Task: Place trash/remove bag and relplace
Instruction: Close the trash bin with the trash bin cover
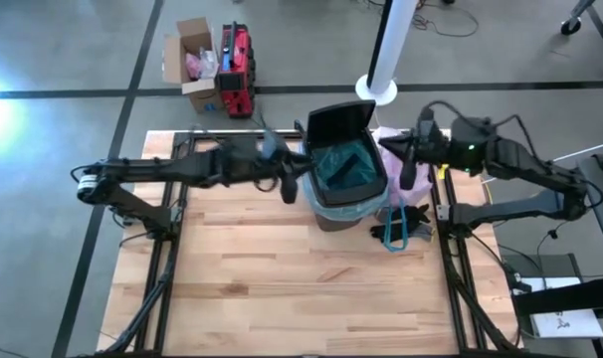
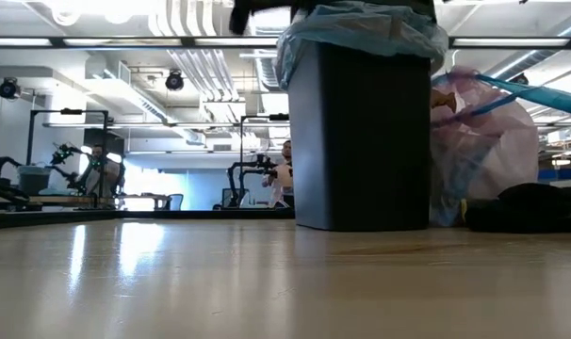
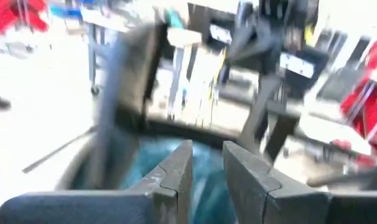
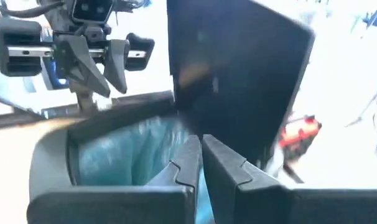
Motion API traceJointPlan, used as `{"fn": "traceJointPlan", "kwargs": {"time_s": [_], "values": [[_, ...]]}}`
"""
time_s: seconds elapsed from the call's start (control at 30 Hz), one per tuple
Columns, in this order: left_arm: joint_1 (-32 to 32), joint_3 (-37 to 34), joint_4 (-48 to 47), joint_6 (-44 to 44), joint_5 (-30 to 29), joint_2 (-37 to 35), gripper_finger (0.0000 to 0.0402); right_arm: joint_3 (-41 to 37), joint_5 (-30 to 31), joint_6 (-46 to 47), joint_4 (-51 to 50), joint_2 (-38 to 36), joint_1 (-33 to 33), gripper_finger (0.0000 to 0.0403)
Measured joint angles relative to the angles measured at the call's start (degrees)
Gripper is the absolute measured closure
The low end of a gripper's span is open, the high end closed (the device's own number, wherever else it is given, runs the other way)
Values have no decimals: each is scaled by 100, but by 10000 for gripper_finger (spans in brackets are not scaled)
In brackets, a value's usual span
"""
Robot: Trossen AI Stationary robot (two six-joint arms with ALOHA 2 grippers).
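The black bin [image 1: 326,211] stands at the table's far middle, lid [image 1: 339,121] raised at its far side. A light-blue bag [image 1: 343,167] lines it and folds over the rim [image 2: 361,28]. The pale pink bag [image 1: 406,194] sits on the table against the bin's right side; a brown bit of trash [image 2: 443,98] shows through its film. My left gripper [image 1: 290,187] hovers at the bin's left rim, level, a narrow gap between its fingers [image 3: 176,171]. My right gripper [image 4: 200,152] is at the right rim [image 1: 409,179], shut; nothing shows between its fingers.
A blue drawstring loop [image 1: 396,235] sticks out from the pink bag in the air, above a dark flat thing [image 2: 530,207] on the table right of the bin. A white pole [image 1: 389,50], a cardboard box [image 1: 190,62] and a red case [image 1: 237,70] stand beyond the far edge. Bare wood [image 1: 282,288] spreads toward the near edge.
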Motion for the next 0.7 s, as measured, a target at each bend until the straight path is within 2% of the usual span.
{"fn": "traceJointPlan", "kwargs": {"time_s": [0.07, 0.17, 0.23, 0.37, 0.5, 0.7], "values": [[129, 71, 51, -21, 42, -194, 329, 252, 212, -20, 213, 55, 8, 395], [416, 155, 17, -38, 235, -329, 343, 619, 909, 9, 558, 265, -26, 395], [688, 260, 4, -36, 285, -336, 356, 926, 1043, 5, 657, 527, -92, 395], [1387, 500, -58, -287, 283, -245, 385, 1644, 956, 139, 298, 1210, -329, 395], [1876, 577, -69, -574, 807, 55, 399, 2423, 936, 374, -278, 1927, -614, 395], [1982, 740, 335, -401, 1086, 334, 396, 3976, -9, 1077, -1043, 2896, -1130, 395]]}}
